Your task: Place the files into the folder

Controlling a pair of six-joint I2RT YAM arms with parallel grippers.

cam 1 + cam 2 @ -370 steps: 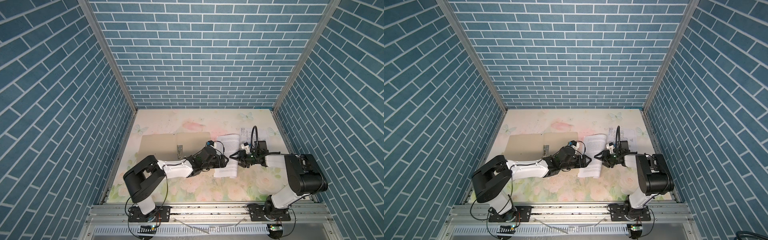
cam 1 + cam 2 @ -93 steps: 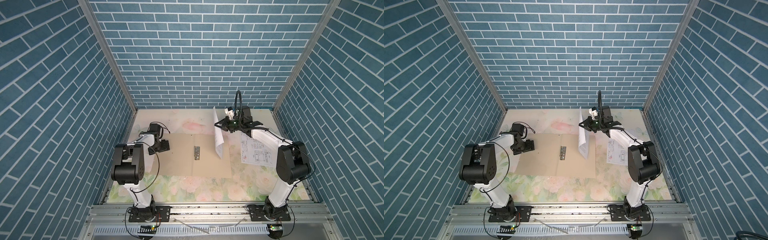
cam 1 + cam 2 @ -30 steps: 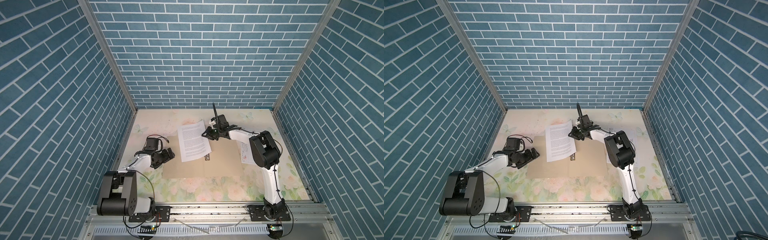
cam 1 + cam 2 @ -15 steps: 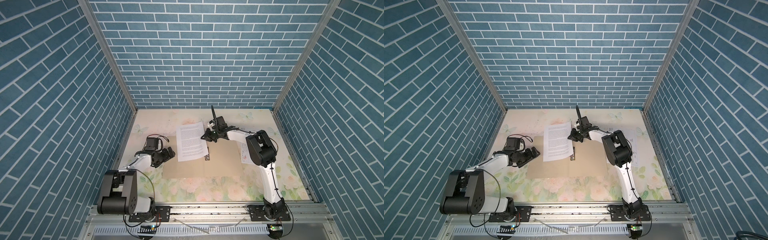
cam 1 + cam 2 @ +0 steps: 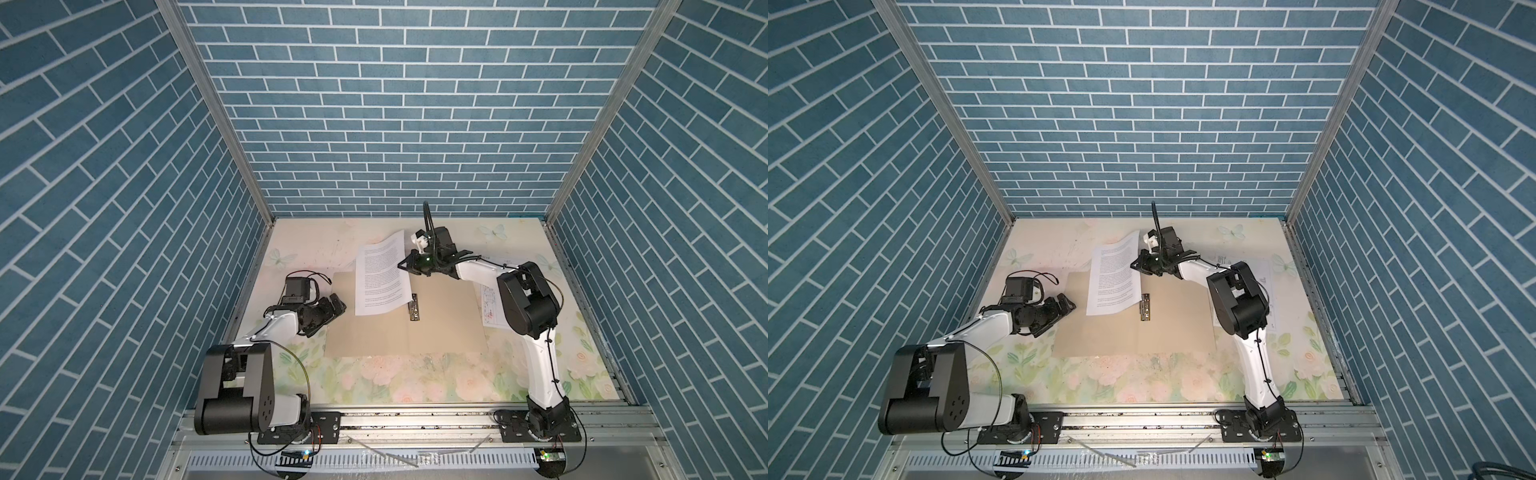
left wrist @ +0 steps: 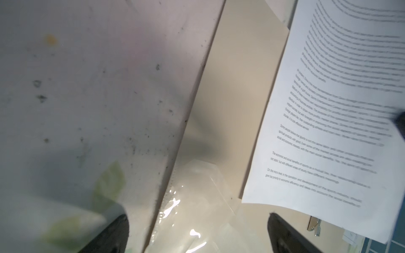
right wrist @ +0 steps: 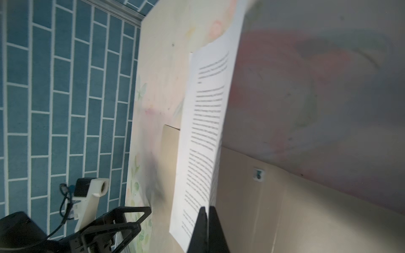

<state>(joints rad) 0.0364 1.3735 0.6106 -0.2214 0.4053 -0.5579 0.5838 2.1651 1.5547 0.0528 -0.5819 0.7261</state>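
The right gripper [image 5: 405,266] pinches the printed page [image 5: 382,279] at its three o'clock edge, over the open folder [image 5: 440,320]. The drawing sheet [image 5: 490,305] lies at the folder's three o'clock. At nine o'clock, the left gripper [image 5: 337,305] gapes empty.

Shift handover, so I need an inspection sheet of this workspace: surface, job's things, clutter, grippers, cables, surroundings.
Surface: floral table, speckled with dirt.
Job's things: tan folder open flat, metal clip at spine; text sheet partly over its left half; drawing sheet beside its right edge.
Clutter: clear plastic sleeve at folder's left edge.
Grippers: right gripper shut on text sheet; left gripper open, empty.
Cables: black loops at both wrists.
Surroundings: blue brick walls.
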